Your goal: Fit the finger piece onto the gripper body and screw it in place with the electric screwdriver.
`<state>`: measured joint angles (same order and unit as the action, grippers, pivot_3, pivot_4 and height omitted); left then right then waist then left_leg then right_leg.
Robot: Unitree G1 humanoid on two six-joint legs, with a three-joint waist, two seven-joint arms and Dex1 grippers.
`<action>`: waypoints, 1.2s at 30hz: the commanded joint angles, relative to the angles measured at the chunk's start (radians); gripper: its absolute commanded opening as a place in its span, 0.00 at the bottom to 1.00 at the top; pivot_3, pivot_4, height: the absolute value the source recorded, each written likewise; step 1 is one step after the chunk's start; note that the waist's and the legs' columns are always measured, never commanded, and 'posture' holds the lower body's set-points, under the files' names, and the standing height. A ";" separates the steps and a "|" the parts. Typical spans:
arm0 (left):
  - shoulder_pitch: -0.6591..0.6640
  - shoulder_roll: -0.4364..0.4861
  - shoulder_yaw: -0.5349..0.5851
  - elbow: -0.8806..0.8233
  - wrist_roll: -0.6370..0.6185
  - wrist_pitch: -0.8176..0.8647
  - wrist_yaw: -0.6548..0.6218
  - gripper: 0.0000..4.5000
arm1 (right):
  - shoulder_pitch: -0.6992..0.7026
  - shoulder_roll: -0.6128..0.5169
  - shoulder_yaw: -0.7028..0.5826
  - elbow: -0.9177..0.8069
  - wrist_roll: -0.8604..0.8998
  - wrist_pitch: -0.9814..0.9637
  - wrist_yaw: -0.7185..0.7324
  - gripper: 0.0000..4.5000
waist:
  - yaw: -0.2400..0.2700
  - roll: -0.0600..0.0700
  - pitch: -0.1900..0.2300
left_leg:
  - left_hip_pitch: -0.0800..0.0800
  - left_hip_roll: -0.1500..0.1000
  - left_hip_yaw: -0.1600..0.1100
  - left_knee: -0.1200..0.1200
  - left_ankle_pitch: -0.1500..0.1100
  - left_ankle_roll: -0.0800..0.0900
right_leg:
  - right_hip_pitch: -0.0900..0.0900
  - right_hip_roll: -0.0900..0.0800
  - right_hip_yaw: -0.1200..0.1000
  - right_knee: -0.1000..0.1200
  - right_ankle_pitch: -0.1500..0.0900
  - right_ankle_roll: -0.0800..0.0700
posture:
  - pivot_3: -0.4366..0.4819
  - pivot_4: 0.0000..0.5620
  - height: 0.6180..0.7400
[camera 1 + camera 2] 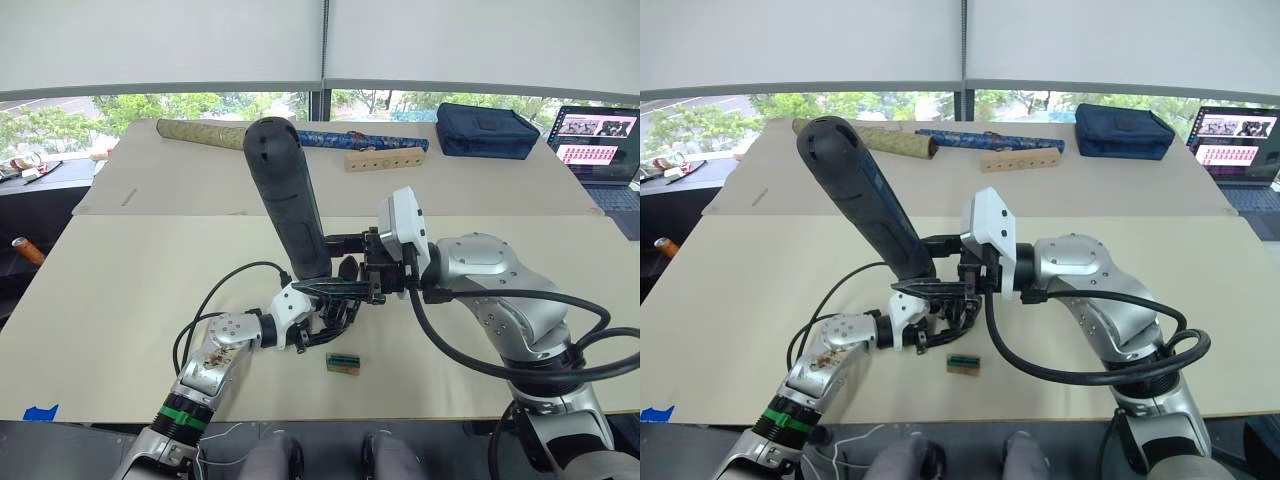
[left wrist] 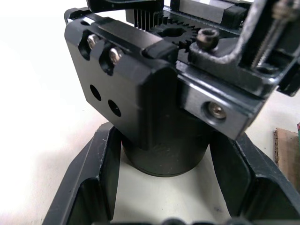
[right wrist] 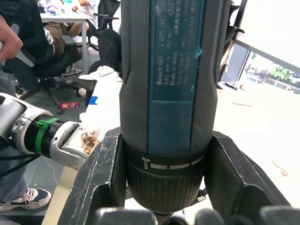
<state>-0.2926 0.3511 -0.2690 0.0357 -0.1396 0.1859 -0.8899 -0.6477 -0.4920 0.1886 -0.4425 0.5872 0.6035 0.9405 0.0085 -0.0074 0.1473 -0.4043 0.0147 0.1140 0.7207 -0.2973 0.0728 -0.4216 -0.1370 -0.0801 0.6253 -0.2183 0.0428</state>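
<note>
The electric screwdriver (image 1: 288, 195), a thick dark cylinder, stands tilted above the table's middle with its tip pointing down. My right gripper (image 3: 164, 154) is shut on it just above its collar. Its thin metal bit (image 2: 265, 28) reaches down onto the top of the gripper body (image 2: 154, 108), a black block with a gear, rails and screws. My left gripper (image 2: 164, 159) is shut around that body's round base and holds it over the table (image 1: 120, 300). I cannot tell the finger piece apart from the body's other black parts.
A small piece of cardboard with a green top (image 1: 343, 363) lies just in front of the grippers. Along the far edge lie a gold rolled tube (image 1: 200, 133), a blue rolled tube (image 1: 385, 141), a drilled wooden strip (image 1: 385, 160), a navy pouch (image 1: 487, 130) and a laptop (image 1: 600, 140).
</note>
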 commanded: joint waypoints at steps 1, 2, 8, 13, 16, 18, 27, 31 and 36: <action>0.028 0.012 -0.021 0.009 0.005 0.026 -0.012 0.50 | -0.016 0.000 -0.009 -0.036 -0.004 -0.033 0.005 0.42 | 0.000 0.000 0.000 | 0.000 0.000 0.000 0.000 0.000 0.000 | 0.000 0.000 0.000 0.000 0.000 0.000 | 0.48 0.27 1.00; 0.028 0.012 -0.021 0.009 0.004 0.026 -0.012 0.50 | -0.015 0.000 -0.008 -0.036 -0.007 -0.034 0.006 0.42 | 0.000 0.000 0.000 | 0.000 0.000 0.000 0.000 0.000 0.000 | 0.000 0.000 0.000 0.000 0.000 0.000 | 0.48 0.27 1.00; 0.028 0.010 -0.022 0.008 0.004 0.027 -0.009 0.50 | -0.004 -0.002 -0.005 -0.038 -0.015 -0.037 0.016 0.42 | 0.000 0.000 0.000 | 0.000 0.000 0.000 0.000 0.000 0.000 | 0.000 0.000 0.000 0.000 0.000 0.000 | 0.48 0.27 1.00; 0.028 0.010 -0.022 0.010 0.004 0.026 -0.008 0.50 | -0.001 -0.001 -0.004 -0.040 -0.011 -0.031 0.025 0.42 | 0.000 0.000 0.000 | 0.000 0.000 0.000 0.000 0.000 0.000 | 0.000 0.000 0.000 0.000 0.000 0.000 | 0.48 0.27 1.00; 0.027 0.010 -0.022 0.011 0.004 0.025 -0.008 0.50 | 0.004 -0.006 0.001 -0.046 0.001 -0.015 0.035 0.42 | 0.000 0.000 0.000 | 0.000 0.000 0.000 0.000 0.000 0.000 | 0.000 0.000 0.000 0.000 0.000 0.000 | 0.48 0.27 1.00; 0.026 0.010 -0.022 0.013 0.004 0.025 -0.009 0.50 | 0.007 -0.007 0.003 -0.047 -0.001 -0.015 0.038 0.42 | 0.000 0.000 0.000 | 0.000 0.000 0.000 0.000 0.000 0.000 | 0.000 0.000 0.000 0.000 0.000 0.000 | 0.48 0.27 1.00; 0.026 0.008 -0.020 0.014 0.004 0.025 -0.006 0.50 | 0.008 -0.001 0.007 -0.039 -0.006 -0.023 0.042 0.42 | 0.000 0.000 0.000 | 0.000 0.000 0.000 0.000 0.000 0.000 | 0.000 0.000 0.000 0.000 0.000 0.000 | 0.48 0.27 1.00; 0.026 0.008 -0.021 0.014 0.004 0.024 -0.005 0.50 | 0.014 0.000 0.009 -0.029 -0.017 -0.034 0.040 0.42 | 0.000 0.000 0.000 | 0.000 0.000 0.000 0.000 0.000 0.000 | 0.000 0.000 0.000 0.000 0.000 0.000 | 0.48 0.27 1.00; 0.027 0.007 -0.022 0.015 0.002 0.024 -0.005 0.50 | 0.031 0.005 0.003 -0.017 -0.025 -0.049 0.031 0.42 | 0.000 0.000 0.000 | 0.000 0.000 0.000 0.000 0.000 0.000 | 0.000 0.000 0.000 0.000 0.000 0.000 | 0.48 0.27 1.00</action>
<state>-0.2925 0.3512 -0.2717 0.0355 -0.1403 0.1856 -0.8855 -0.6200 -0.4903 0.2090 -0.4531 0.5605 0.5734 0.9759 0.0086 -0.0074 0.1473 -0.4041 0.0147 0.1140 0.7208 -0.2973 0.0728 -0.4213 -0.1369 -0.0801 0.6253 -0.2183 0.0428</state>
